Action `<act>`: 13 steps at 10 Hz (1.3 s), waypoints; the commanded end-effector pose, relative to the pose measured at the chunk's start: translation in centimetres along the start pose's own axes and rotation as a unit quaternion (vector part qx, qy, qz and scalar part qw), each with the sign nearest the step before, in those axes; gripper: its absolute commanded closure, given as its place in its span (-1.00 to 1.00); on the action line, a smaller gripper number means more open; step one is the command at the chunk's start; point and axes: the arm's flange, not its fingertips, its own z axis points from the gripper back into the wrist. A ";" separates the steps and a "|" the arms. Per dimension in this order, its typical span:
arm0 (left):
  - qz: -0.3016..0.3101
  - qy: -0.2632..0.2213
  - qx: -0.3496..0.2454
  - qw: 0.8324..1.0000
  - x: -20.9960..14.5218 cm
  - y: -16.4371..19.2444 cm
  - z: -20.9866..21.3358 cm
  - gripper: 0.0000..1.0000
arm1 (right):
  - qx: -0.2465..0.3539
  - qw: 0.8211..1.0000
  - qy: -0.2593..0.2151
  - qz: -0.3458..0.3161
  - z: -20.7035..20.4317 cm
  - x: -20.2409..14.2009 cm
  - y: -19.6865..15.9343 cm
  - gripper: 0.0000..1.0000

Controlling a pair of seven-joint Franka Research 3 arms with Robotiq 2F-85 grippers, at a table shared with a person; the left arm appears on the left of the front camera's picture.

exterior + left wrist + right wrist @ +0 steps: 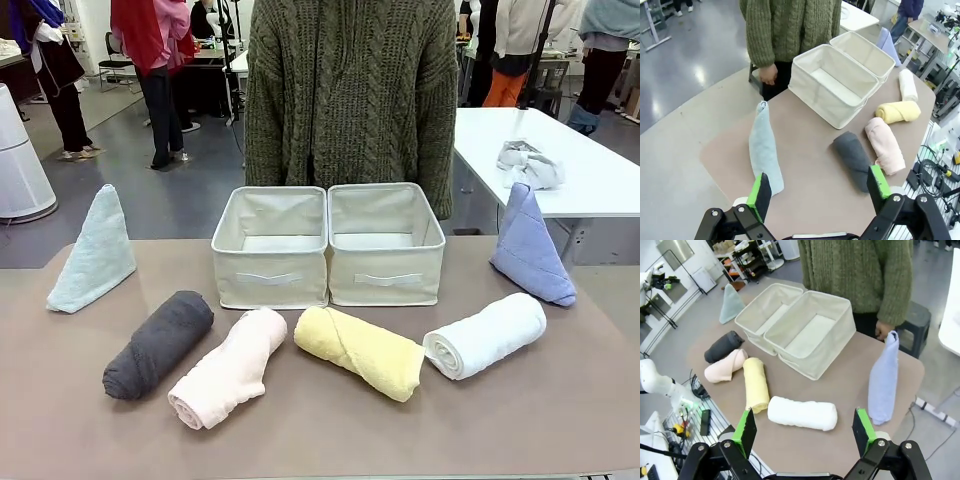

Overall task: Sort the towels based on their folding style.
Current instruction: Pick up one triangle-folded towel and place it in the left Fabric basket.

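**Nearest: pale pink roll point(230, 366), on a taupe desk point(320, 430)**

Front row, left to right: the dark grey roll point(158, 343) and the pale pink roll both lie with their long axes running near-left to far-right. The yellow roll point(360, 352) slants far-left to near-right, and the white roll point(487, 335) near-left to far-right. Behind them, the pale teal cone point(95, 250) stands tip-up at far left. Two cream bins point(268, 275) touch side by side mid-desk. The light blue cone point(530, 248) points up at right. A glossy grey floor lies beyond. The left gripper point(819, 189) and right gripper point(805, 427) hang released above the desk.
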 end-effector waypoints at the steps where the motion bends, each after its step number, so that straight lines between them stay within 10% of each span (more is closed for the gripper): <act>1: -0.002 0.004 -0.013 1.000 0.3 -0.2 -0.8 -1.00 | 0.019 1.000 0.002 0.016 -1.1 0.9 0.2 -1.00; 4: 0.032 0.011 -0.072 0.997 -0.7 4.1 1.5 -1.00 | 0.110 0.992 0.054 0.040 2.6 0.1 -3.0 -1.00; 11: 0.050 0.027 -0.105 0.993 -4.4 6.9 1.7 -1.00 | 0.096 0.994 -0.056 0.005 4.7 -0.3 -8.0 -1.00; 13: 0.050 0.027 -0.105 0.993 -4.4 6.9 1.7 -1.00 | 0.113 0.993 -0.023 0.010 6.0 -1.4 -7.9 -1.00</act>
